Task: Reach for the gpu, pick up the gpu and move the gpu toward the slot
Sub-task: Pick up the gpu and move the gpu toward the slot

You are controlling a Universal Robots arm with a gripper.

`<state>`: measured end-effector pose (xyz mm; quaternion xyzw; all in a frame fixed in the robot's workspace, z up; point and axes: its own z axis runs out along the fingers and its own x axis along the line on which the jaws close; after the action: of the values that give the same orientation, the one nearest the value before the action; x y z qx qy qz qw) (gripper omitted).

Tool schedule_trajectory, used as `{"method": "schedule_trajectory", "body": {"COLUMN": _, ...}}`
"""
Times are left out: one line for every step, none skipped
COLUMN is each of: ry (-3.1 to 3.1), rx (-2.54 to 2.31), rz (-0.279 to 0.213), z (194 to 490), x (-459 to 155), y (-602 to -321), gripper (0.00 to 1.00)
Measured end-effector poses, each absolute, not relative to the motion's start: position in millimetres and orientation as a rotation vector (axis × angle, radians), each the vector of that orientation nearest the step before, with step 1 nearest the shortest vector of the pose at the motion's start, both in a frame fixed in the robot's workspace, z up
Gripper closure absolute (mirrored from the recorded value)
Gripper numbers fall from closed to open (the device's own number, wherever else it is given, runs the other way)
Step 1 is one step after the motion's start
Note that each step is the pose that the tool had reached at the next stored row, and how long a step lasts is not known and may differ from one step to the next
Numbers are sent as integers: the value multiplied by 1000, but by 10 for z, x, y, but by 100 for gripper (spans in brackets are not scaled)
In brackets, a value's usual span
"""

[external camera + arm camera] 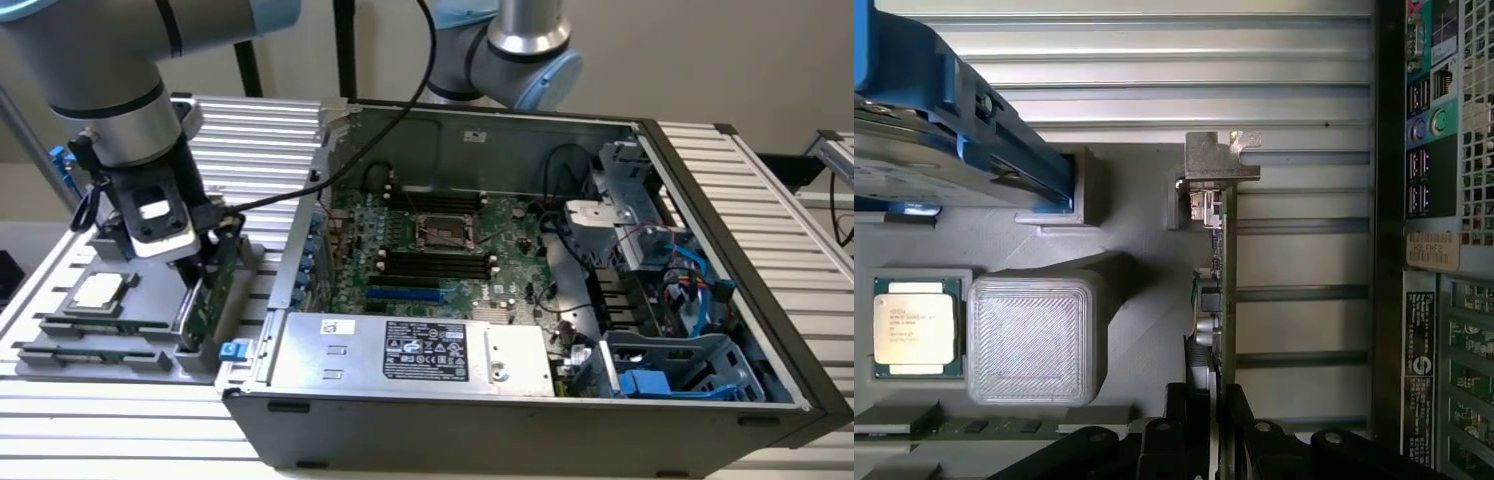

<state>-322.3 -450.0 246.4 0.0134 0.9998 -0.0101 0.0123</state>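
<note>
The gpu (198, 305) is a thin green card standing on edge in a grey fixture (80, 345) at the exterior view's left, outside the open computer case (534, 420). In the wrist view the gpu (1226, 260) appears edge-on, its silver bracket (1219, 160) at the far end. My gripper (203, 268) has come straight down over it. The black fingers (1179, 430) press against both faces of the card, so my gripper (1212, 405) is shut on it. The card still sits in the fixture. A blue slot (404, 296) lies on the motherboard inside the case.
The fixture also holds a small square silver chip (914, 328), a ribbed grey block (1032, 338) and a hard drive with blue rails (934, 130). The case's side wall (314, 230) stands between the fixture and the motherboard. A power supply (414, 350) fills the case's near side.
</note>
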Motion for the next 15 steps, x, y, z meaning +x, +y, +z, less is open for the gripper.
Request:
{"method": "schedule_trajectory", "body": {"ry": 3120, "rx": 42, "rz": -32, "z": 2471, "x": -3216, "y": -4500, "gripper": 74}}
{"method": "schedule_trajectory", "body": {"ry": 3124, "rx": 42, "rz": -32, "z": 2480, "x": -3209, "y": -4500, "gripper": 74}}
{"method": "schedule_trajectory", "body": {"ry": 3127, "rx": 42, "rz": -32, "z": 2490, "x": -3203, "y": -4500, "gripper": 74}}
{"method": "schedule_trajectory", "body": {"ry": 3131, "rx": 42, "rz": -32, "z": 2498, "x": -3196, "y": -4500, "gripper": 74}}
{"method": "schedule_trajectory", "body": {"ry": 3134, "rx": 42, "rz": -32, "z": 2507, "x": -3190, "y": -4500, "gripper": 74}}
{"method": "schedule_trajectory", "body": {"ry": 3138, "rx": 42, "rz": -32, "z": 2516, "x": -3183, "y": -4500, "gripper": 74}}
{"method": "schedule_trajectory", "body": {"ry": 3142, "rx": 42, "rz": -32, "z": 2526, "x": -3176, "y": -4500, "gripper": 74}}
{"method": "schedule_trajectory", "body": {"ry": 3146, "rx": 42, "rz": -32, "z": 2537, "x": -3169, "y": -4500, "gripper": 74}}
{"method": "schedule_trajectory", "body": {"ry": 3150, "rx": 42, "rz": -33, "z": 2549, "x": -3163, "y": -4500, "gripper": 74}}
{"method": "schedule_trajectory", "body": {"ry": 3154, "rx": 42, "rz": -33, "z": 2563, "x": -3157, "y": -4500, "gripper": 74}}
{"method": "schedule_trajectory", "body": {"ry": 3158, "rx": 42, "rz": -33, "z": 2578, "x": -3150, "y": -4500, "gripper": 74}}
{"method": "schedule_trajectory", "body": {"ry": 3163, "rx": 42, "rz": -33, "z": 2595, "x": -3144, "y": -4500, "gripper": 74}}
{"method": "schedule_trajectory", "body": {"ry": 3166, "rx": 42, "rz": -33, "z": 2610, "x": -3139, "y": -4500, "gripper": 74}}
{"method": "schedule_trajectory", "body": {"ry": 3171, "rx": 42, "rz": -33, "z": 2630, "x": -3133, "y": -4500, "gripper": 74}}
{"method": "schedule_trajectory", "body": {"ry": 3175, "rx": 42, "rz": -33, "z": 2652, "x": -3127, "y": -4500, "gripper": 74}}
